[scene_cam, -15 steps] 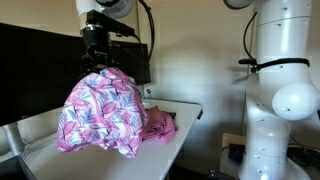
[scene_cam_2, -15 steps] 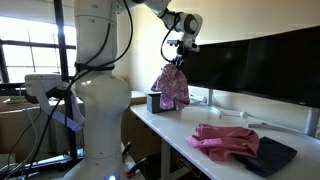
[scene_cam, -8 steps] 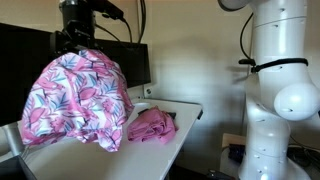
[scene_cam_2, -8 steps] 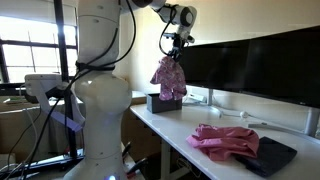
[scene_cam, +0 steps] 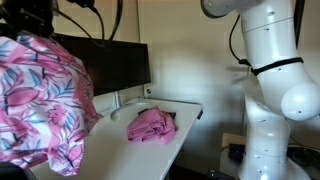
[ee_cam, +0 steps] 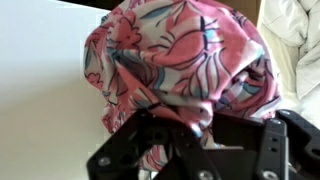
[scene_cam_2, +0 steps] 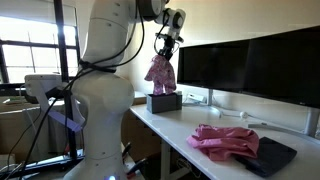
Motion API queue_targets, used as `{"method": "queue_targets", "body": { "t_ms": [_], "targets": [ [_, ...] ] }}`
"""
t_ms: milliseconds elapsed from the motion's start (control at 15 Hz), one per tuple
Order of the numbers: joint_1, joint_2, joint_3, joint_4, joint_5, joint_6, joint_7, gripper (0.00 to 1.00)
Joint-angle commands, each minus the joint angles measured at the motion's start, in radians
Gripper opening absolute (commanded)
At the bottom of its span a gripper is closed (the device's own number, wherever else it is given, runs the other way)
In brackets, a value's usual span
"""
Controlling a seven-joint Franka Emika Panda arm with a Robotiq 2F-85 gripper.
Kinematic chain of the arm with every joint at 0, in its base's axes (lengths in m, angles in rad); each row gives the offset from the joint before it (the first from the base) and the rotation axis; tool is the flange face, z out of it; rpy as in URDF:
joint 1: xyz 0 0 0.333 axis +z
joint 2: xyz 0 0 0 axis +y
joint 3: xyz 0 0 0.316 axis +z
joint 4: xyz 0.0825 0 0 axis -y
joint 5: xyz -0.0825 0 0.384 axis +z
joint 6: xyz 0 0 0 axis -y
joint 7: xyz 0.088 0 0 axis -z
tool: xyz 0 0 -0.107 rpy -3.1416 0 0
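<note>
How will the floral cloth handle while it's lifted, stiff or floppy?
Likely floppy: the floral cloth hangs in drooping folds from the shut gripper. Probably light, since one pinch at its top carries all of it. It may sway when moved, as the lower edges dangle free.

End effector (ee_cam: 188, 128) clamped on bunched pink floral cloth (ee_cam: 185, 55); white surface (ee_cam: 40, 90) behind, at frame left.
</note>
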Motion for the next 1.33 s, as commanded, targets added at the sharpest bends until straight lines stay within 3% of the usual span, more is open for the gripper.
{"method": "queue_targets", "body": {
  "t_ms": [0, 533, 1267],
  "targets": [
    [0.034, 0.080, 0.013, 0.090, 0.000, 0.039, 0.016, 0.05],
    [0.095, 0.215, 0.002, 0.096, -0.019, 0.119, 0.012, 0.05],
    [0.174, 0.359, -0.059, 0.009, -0.193, 0.211, 0.055, 0.06]
  ]
}}
